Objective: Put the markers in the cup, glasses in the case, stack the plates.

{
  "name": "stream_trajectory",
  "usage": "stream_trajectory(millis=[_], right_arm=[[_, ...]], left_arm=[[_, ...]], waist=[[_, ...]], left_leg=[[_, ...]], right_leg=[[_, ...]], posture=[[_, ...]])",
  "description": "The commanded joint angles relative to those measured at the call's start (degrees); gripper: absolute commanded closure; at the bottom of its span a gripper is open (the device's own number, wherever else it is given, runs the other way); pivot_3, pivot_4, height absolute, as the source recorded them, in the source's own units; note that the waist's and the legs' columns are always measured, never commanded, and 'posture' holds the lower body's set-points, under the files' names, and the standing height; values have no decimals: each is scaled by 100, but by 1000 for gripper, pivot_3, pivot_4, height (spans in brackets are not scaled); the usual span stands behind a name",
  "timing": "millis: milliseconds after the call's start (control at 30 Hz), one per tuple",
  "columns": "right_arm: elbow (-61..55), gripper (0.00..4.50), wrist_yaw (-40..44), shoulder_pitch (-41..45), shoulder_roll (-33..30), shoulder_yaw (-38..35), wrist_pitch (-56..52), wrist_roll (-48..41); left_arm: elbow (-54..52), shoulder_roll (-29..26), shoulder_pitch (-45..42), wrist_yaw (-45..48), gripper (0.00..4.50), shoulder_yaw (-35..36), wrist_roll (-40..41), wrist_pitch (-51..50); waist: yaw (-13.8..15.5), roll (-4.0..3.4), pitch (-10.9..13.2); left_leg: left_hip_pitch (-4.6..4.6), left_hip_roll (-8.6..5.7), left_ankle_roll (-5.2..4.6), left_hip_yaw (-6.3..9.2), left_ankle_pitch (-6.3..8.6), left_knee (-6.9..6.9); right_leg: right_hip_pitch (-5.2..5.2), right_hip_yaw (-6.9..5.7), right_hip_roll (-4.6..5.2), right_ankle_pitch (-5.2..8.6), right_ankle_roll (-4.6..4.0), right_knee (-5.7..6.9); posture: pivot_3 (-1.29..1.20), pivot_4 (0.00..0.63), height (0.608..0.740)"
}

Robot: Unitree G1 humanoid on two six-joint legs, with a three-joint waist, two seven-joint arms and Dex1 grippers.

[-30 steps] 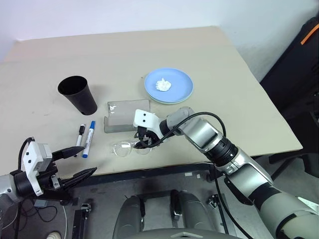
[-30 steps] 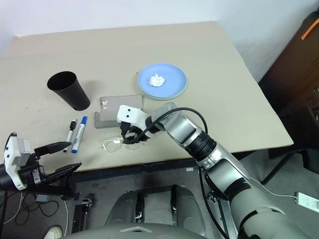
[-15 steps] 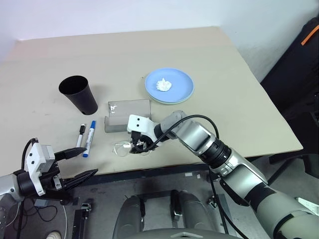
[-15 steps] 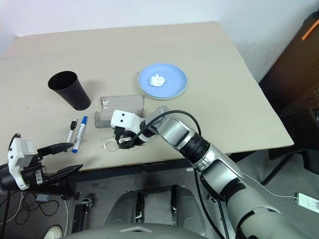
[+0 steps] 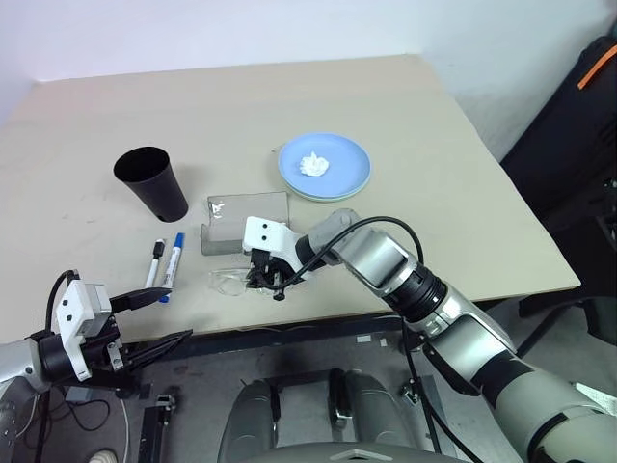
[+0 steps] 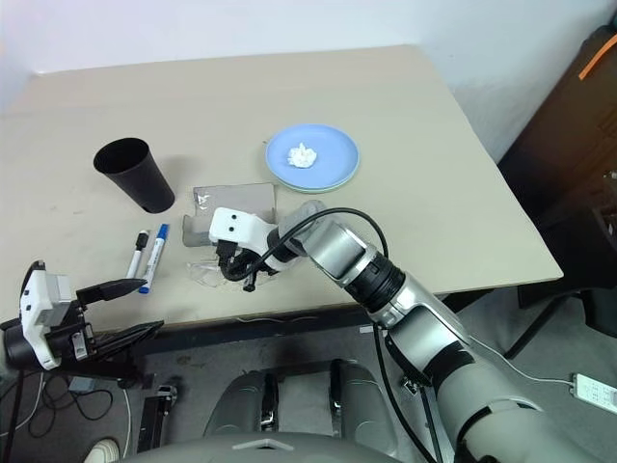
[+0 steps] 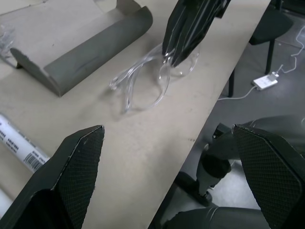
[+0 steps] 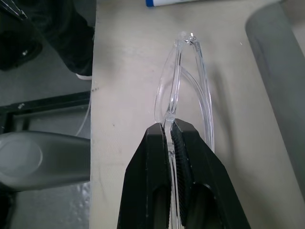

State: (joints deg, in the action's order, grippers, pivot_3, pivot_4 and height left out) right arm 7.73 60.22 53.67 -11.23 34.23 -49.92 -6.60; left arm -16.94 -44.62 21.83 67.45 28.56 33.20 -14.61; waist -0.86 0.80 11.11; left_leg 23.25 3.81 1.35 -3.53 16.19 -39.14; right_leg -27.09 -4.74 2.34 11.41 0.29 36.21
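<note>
Nearest, below the table's front edge: left gripper (image 5: 154, 321), fingers spread wide apart with nothing between them, hanging off the table (image 5: 434, 174) over the floor, pointing toward the markers.

Just past the front edge, near the middle: clear-framed glasses (image 5: 231, 283), lying on the beige tabletop, folded. Right gripper (image 5: 267, 282) pinched together on the frame; in the right wrist view, both black fingers (image 8: 152, 162) clamped on the thin clear rim (image 8: 167, 102) with one lens sticking out beyond the tips. Same grip seen from the left wrist view, black fingertips (image 7: 186, 33) pressed onto the glasses (image 7: 152, 81) from above.

To the left of the glasses: two white markers side by side, almost touching, the blue-capped marker (image 5: 174, 265) on the right and the black-capped marker (image 5: 154, 260) on the left, both flat on the table, caps away from the front edge.

Just behind the glasses: grey case (image 5: 246, 224), open, its translucent lid folded back, inside empty.

Farther back on the left: black cup (image 5: 151, 182), upright, well apart from the markers.

Farther back on the right: light blue plate (image 5: 325, 165) stacked on the mint green plate (image 5: 318, 196), only a thin green rim peeking out at the front. White tissue wad (image 5: 315, 164) resting in the middle of the blue plate.
</note>
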Motion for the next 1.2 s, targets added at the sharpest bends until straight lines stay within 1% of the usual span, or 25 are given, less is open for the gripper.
stream_trajectory(millis=[33,167,300,433,700,833,1000,1200], right_arm=[[128,4487,223,437,-38,-478,-25,-291],[721,4487,364,908,-6,-790,200,-422],[1571,4487,450,1389,101,-1011,811,-351],[2542,4487,360,1806,288,-1086,1889,-78],[4789,4487,167,2629,933,-1260,3971,447],[5395,4487,333,2815,1131,-1301,4230,639],[5632,4487,625,2703,1290,-1223,4427,900],[5970,4487,268,2538,1356,-988,4690,1519]], left_arm=[[-44,-3,-77,6,0,70,137,18],[-19,68,-196,-52,0,154,301,-17],[-29,69,-220,-89,0,191,442,-107],[-60,73,-165,-126,0,156,408,-88],[-237,188,-80,-266,0,74,378,-57],[-295,222,-30,-318,0,63,345,-24],[-384,268,33,-389,0,60,354,-16],[-483,301,120,-448,0,78,376,-13]], waist=[[-2,0,0],[-13,0,0],[-19,0,0],[-23,0,0],[-30,0,0],[-23,0,0],[-26,0,0],[-28,0,0]], left_leg=[[4,-1,1,-1,-1,0],[10,-1,2,-4,-2,1],[11,-1,2,-5,-2,10],[12,-1,1,-5,-2,10],[12,1,1,-4,-2,11],[13,0,2,-5,-2,10],[13,-1,2,-6,-2,10],[12,0,2,-4,-2,10]], right_leg=[[-3,0,-2,-1,0,-1],[-8,2,-6,1,13,-2],[-10,2,-9,-5,23,-5],[-10,2,-8,-3,24,-5],[-11,4,-12,-5,20,-5],[-10,4,-4,-6,9,-6],[-9,5,-2,-4,4,-5],[-10,5,-4,-2,3,-3]], posture=[[0,150,730],[0,150,730],[0,150,730],[0,150,730],[0,150,730],[0,150,730],[0,150,730],[0,150,730]])
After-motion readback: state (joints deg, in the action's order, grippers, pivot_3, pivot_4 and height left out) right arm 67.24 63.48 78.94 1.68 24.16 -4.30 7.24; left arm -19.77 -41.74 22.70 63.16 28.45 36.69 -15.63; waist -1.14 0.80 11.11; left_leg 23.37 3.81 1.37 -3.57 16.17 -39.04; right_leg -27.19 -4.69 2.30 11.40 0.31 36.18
